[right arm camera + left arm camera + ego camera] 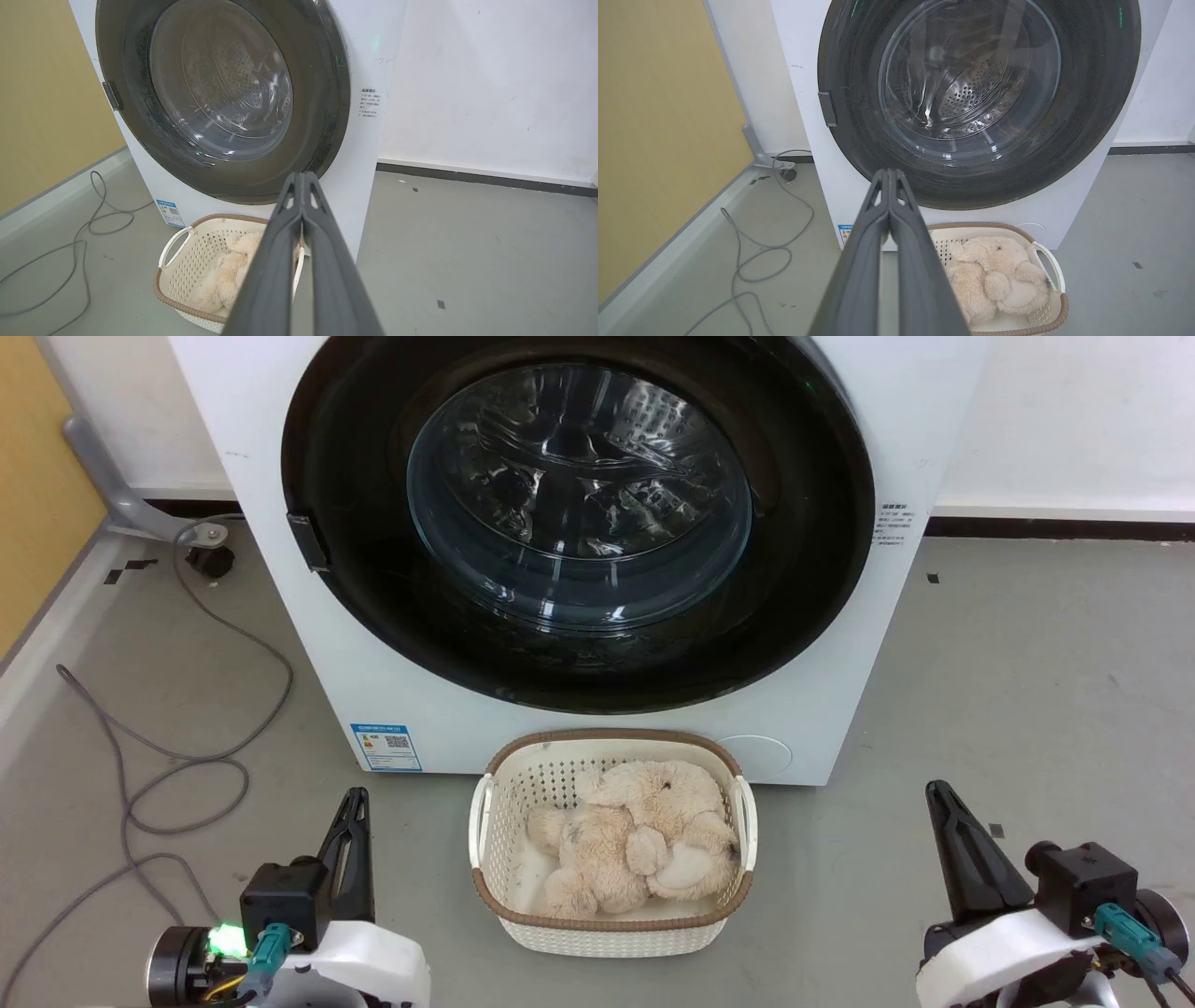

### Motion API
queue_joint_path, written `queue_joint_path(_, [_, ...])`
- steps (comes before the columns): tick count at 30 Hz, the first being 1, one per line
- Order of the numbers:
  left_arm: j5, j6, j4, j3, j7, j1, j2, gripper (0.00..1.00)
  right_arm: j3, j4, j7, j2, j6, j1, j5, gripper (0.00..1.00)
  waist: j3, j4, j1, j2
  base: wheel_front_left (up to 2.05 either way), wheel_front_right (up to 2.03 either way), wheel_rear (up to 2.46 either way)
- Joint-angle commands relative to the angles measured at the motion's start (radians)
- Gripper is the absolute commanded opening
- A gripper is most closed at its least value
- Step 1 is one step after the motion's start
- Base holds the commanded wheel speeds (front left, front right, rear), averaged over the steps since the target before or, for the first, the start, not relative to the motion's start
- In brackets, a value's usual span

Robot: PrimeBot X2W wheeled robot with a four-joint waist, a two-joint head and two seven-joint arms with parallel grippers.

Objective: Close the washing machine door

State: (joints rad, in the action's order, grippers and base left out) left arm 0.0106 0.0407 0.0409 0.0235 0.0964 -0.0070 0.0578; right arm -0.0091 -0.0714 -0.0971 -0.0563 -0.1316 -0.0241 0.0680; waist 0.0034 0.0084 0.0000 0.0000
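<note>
The washing machine [392, 709] [808, 102] [364, 56] is a big white box straight ahead. Its round glossy black washing machine door [373, 579] [850, 70] [327, 102] lies flat against the machine's front, with the steel drum visible through the clear glass bowl. A small grey latch sits on the door's left rim. My left gripper [355, 795] [889, 172] is shut and empty at the lower left, well short of the machine. At the lower right my right gripper [936, 788] [303, 175] is shut as well, holding nothing.
A cream woven basket [490, 887] [1057, 275] [187, 275] with a beige plush toy [635, 840] stands on the grey floor right under the door, between my grippers. A grey cable [187, 765] loops over the floor at the left, beside a yellow wall panel [658, 130].
</note>
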Motion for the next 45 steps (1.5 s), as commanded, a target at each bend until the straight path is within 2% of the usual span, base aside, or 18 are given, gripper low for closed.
queue_joint_path(1, [-0.004, -0.003, -0.005, -0.003, -0.008, 0.005, 0.000, 0.00, 0.002, 0.010, 0.008, 0.004, 0.001, 0.015, -0.013, 0.00, 0.000, 0.000, 0.0000, 0.0000, 0.00, 0.00, 0.00])
queue_joint_path(45, [-0.011, -0.041, -0.041, -0.023, -0.096, 0.007, -0.008, 0.00, 0.009, 0.071, 0.097, 0.006, 0.001, 0.024, -0.068, 0.00, -0.003, -0.008, 0.0000, 0.0000, 0.00, 0.00, 0.00])
